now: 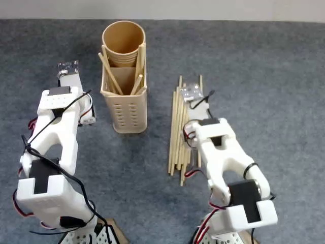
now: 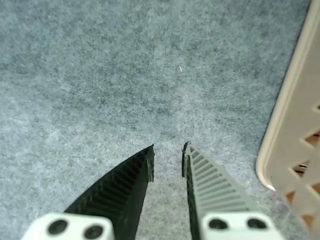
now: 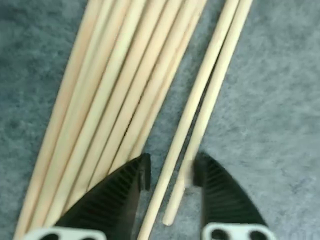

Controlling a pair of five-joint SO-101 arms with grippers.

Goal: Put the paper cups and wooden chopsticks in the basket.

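Observation:
A tall beige basket (image 1: 125, 109) stands on the grey carpet. It holds stacked paper cups (image 1: 123, 40) at its far end and a few wooden chopsticks (image 1: 110, 75) leaning inside. Several loose chopsticks (image 1: 179, 127) lie in a bundle to its right. My right gripper (image 1: 193, 94) is low over that bundle. In the right wrist view it (image 3: 171, 167) is open, its fingers either side of the ends of two chopsticks (image 3: 205, 105) lying apart from the main bundle (image 3: 125, 100). My left gripper (image 2: 167, 150) hovers narrowly open over bare carpet, holding nothing, left of the basket wall (image 2: 295, 135).
Grey carpet covers the whole work surface. Open floor lies left of the basket and to the right of the loose chopsticks. Both arm bases (image 1: 56, 203) stand at the near edge.

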